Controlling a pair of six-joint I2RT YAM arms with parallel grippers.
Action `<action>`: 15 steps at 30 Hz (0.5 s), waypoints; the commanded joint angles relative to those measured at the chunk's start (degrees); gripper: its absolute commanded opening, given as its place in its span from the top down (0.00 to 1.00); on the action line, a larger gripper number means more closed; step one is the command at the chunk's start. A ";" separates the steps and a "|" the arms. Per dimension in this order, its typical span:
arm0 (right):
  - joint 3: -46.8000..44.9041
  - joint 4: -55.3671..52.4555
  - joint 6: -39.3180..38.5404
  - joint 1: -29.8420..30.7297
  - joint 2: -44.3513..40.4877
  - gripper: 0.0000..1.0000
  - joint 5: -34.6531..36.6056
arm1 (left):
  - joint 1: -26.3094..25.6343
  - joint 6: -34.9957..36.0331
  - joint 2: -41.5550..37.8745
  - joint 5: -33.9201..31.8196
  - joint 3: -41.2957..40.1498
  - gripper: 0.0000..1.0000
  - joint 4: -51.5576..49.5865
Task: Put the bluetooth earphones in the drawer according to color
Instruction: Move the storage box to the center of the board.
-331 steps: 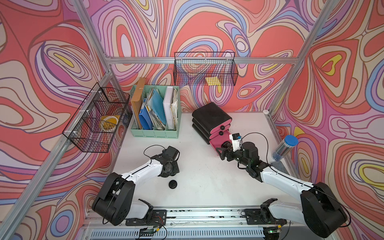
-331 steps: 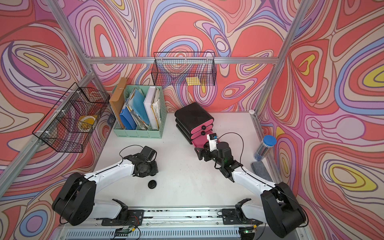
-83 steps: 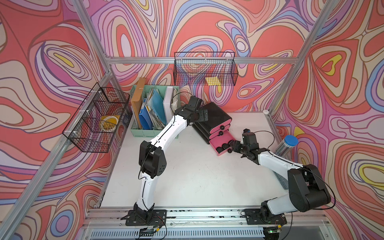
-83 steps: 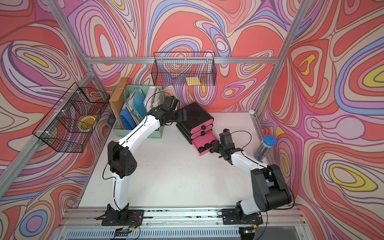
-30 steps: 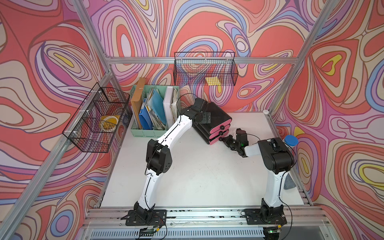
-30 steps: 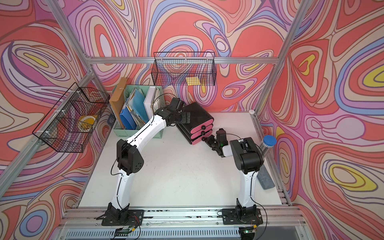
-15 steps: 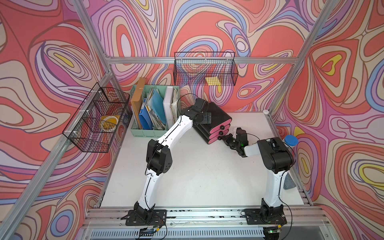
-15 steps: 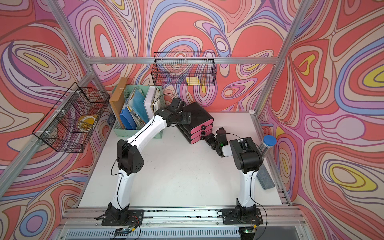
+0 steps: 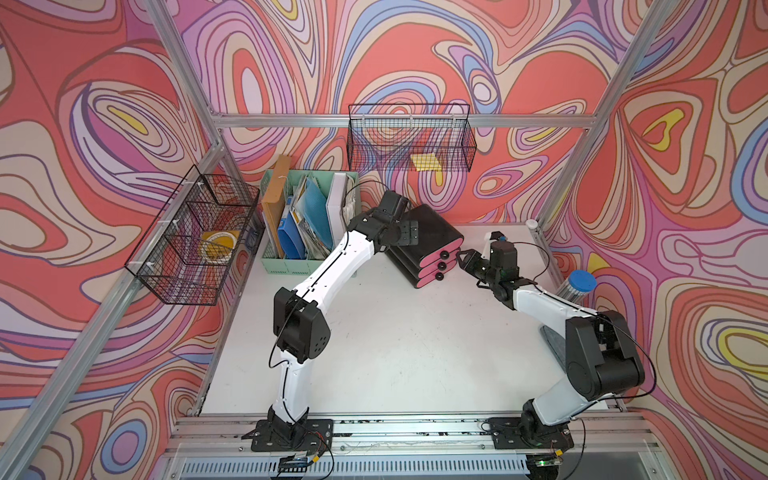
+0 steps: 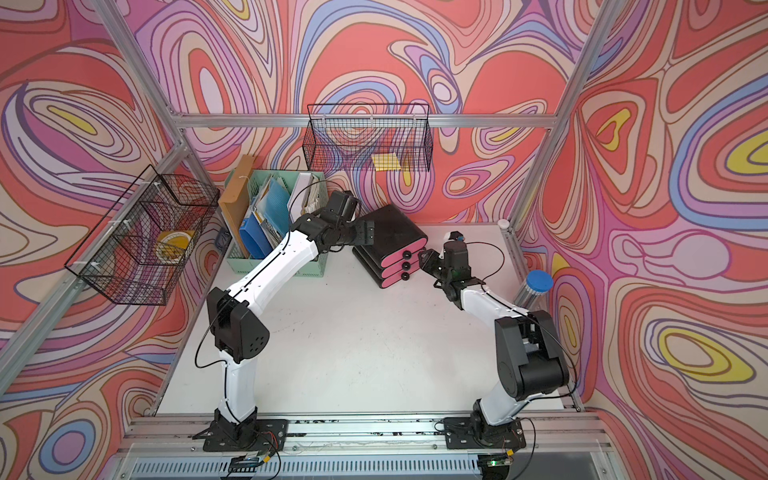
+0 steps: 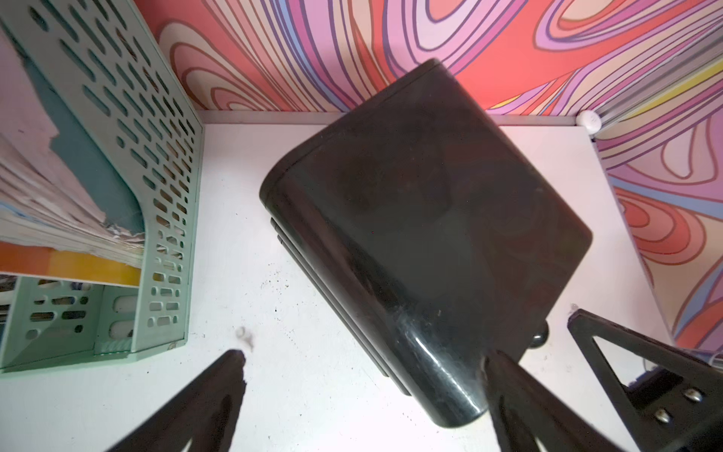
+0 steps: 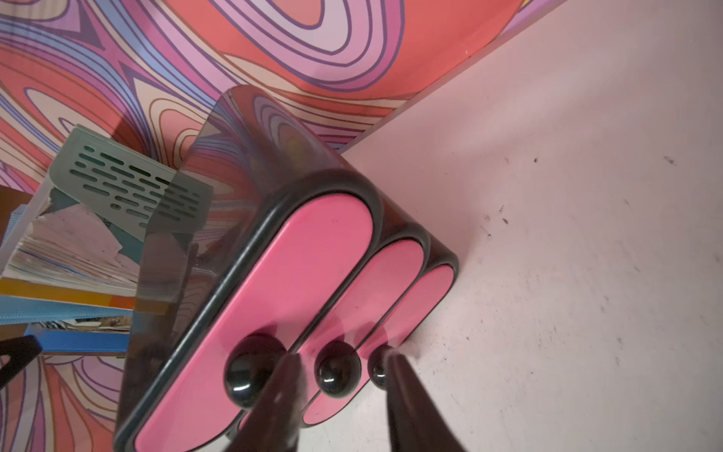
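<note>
Seen from above, with 12 o'clock at the back wall, the drawer (image 9: 432, 235) stands on the white worktop (image 9: 395, 340) at about 12 o'clock. It is a glossy black cabinet set at a slant, and its three pink fronts face roughly 4 o'clock. All three fronts sit flush and closed.

Your right arm reaches in from 4 o'clock. In its wrist view the right pincer (image 12: 342, 354) is released. Its two dark fingers are blurred and stand apart, one on each side of the middle knob (image 12: 337, 370), with a gap showing at each side. The top knob (image 12: 250, 370) lies just outside one finger. The bottom knob (image 12: 377, 368) is partly hidden behind the other.

Your left arm stretches from 7 o'clock to the cabinet's 10 o'clock side. The left pincer (image 11: 364, 364) is spread wide and grips nothing. One finger hangs over bare worktop, and the other hangs clear above the cabinet's rounded black corner.

A mint-green file organizer (image 9: 286, 266) full of folders stands at 10 o'clock, near the cabinet but apart from it. A wire basket (image 9: 409, 141) hangs on the back wall at 12 o'clock with a yellow note (image 9: 424, 162) in it. A second basket (image 9: 195, 245) hangs on the wall at 9 o'clock. A clear tube with a blue lid (image 9: 582, 282) stands at the 3 o'clock edge.
</note>
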 commanded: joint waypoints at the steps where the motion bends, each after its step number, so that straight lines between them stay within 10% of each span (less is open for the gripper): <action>1: 7.90 -9.22 -6.17 -1.08 1.64 0.27 -0.38 | 2.64 -2.74 -2.18 5.37 -2.33 0.01 1.64; 4: 16.02 -14.57 -7.61 -1.40 5.59 0.03 -1.97 | 3.57 -4.39 -2.64 8.07 -3.92 0.01 3.56; 15: 39.38 -18.69 -12.78 -6.04 23.60 0.02 -19.59 | 5.13 -8.92 -0.64 14.28 -9.22 0.01 11.21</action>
